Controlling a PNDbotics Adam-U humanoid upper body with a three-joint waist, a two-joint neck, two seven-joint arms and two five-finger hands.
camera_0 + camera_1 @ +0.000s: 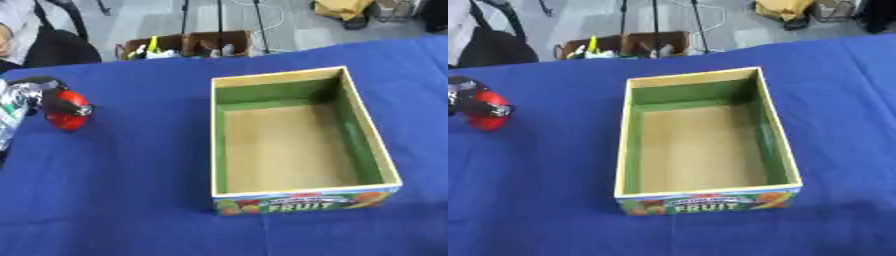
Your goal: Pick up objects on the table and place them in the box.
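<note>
One box (376, 150) sits open mid-cloth (131, 190), blue room all round; one red object (63, 119) at the left edge, left hand (54, 100) curled round it.

The left hand (39, 97) is cut off by the view's left edge near the counter's (131, 170) left edge. Its dark fingers (74, 107) cover part of a red thing (66, 120), too blurred to identify.

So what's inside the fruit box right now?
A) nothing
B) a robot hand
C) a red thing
A: the box shows only its bare brown floor, while the red thing is off to the left over the blue table, with the left robot hand curled round it.
</note>
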